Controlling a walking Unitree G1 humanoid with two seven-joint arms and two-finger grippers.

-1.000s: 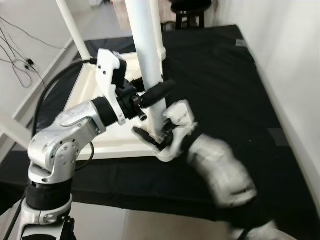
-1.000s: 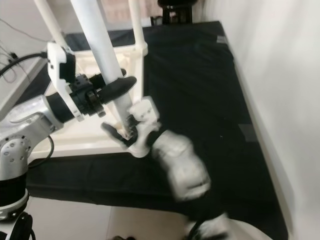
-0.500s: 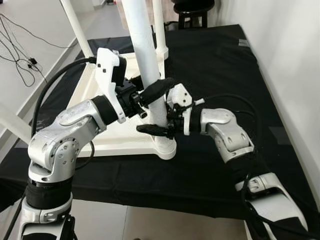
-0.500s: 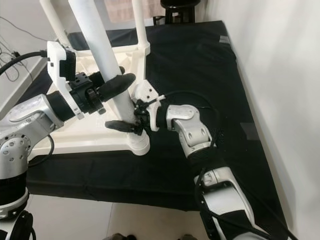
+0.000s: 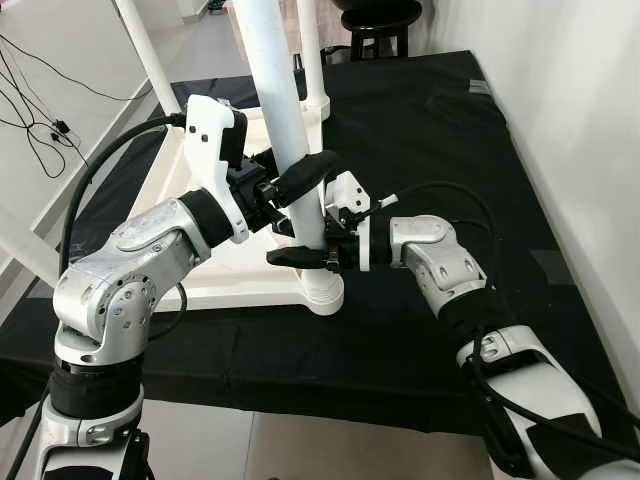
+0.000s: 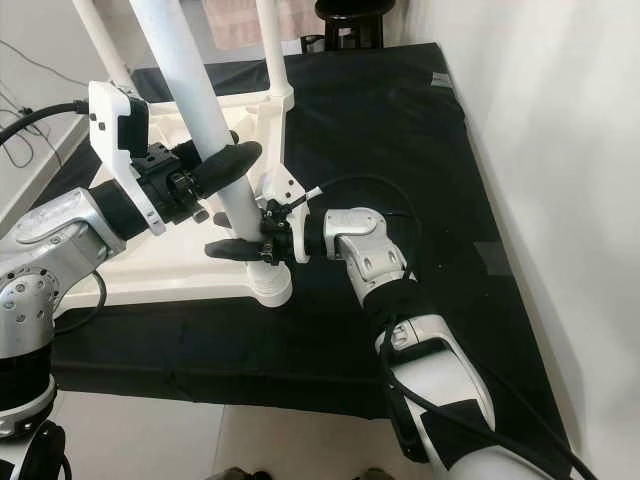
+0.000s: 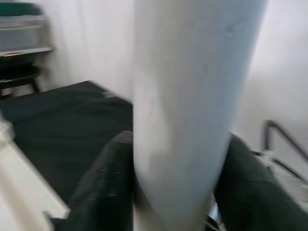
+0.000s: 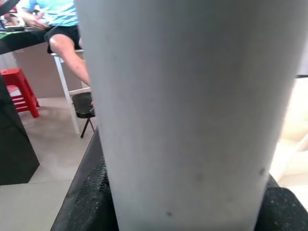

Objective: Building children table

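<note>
An upturned white children's table (image 5: 215, 235) lies on a black mat (image 5: 430, 140) over a pale tiled floor (image 5: 70, 55), a white wall (image 5: 590, 110) alongside. Both grippers clamp its near white leg (image 5: 285, 130): the left gripper (image 5: 300, 178) higher, the right gripper (image 5: 305, 255) just above the base. A black stool (image 5: 378, 18) stands behind

Both head views look forward and down from above at the same white table leg (image 5: 285, 130) on the black mat (image 5: 440, 140), while each wrist view faces that leg from very close, between its gripper's fingers.
</note>
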